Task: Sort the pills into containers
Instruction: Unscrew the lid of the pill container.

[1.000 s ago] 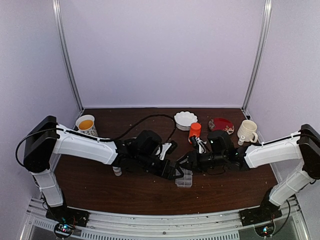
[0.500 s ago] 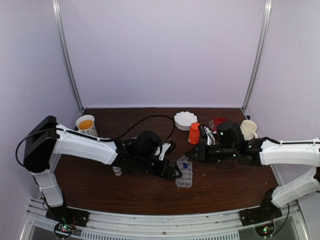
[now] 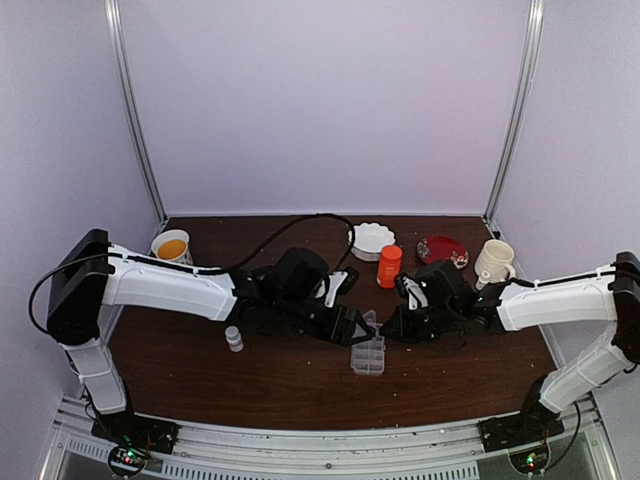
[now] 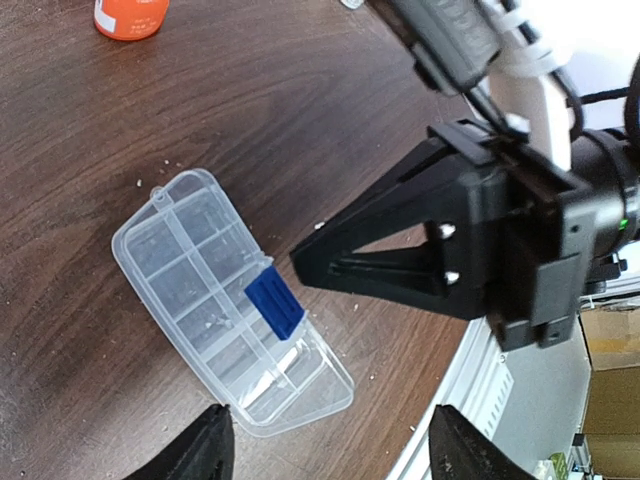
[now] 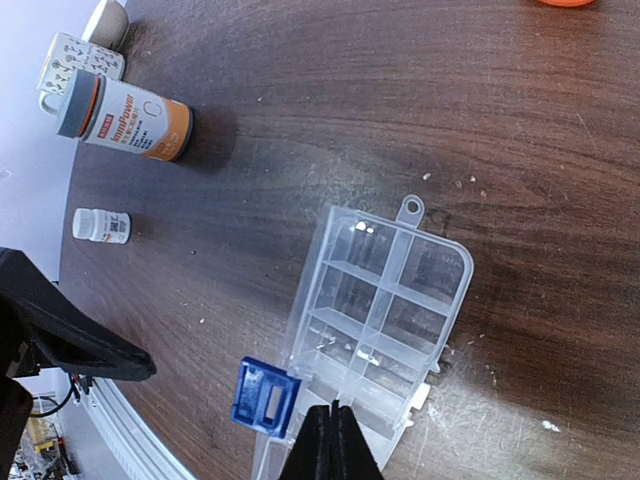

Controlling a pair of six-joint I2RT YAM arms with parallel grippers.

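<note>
The clear pill box [image 3: 368,354] lies flat on the brown table between my two grippers, its blue latch [image 5: 265,397] sticking out at one long side. Its cells look empty; no pills show in the left wrist view [image 4: 214,321] either. My right gripper [image 5: 331,428] is shut, its tips near the blue latch of the box [image 5: 385,300]; I see nothing between the jaws. My left gripper [image 4: 332,455] is open and empty, hovering above the box [image 4: 190,270] and beside the right gripper [image 4: 400,265].
An orange bottle [image 3: 389,265], a white bowl [image 3: 372,240], a red plate [image 3: 442,249] and a cream mug [image 3: 495,262] stand behind the box. A cup of orange liquid [image 3: 172,247] stands far left. A small white bottle [image 3: 234,339] and a grey-capped labelled bottle [image 5: 125,115] stand left of the box.
My right gripper, which had drawn back toward the orange bottle half a second ago, has returned to the box. My left arm has shifted slightly right and back, uncovering more of the small white bottle.
</note>
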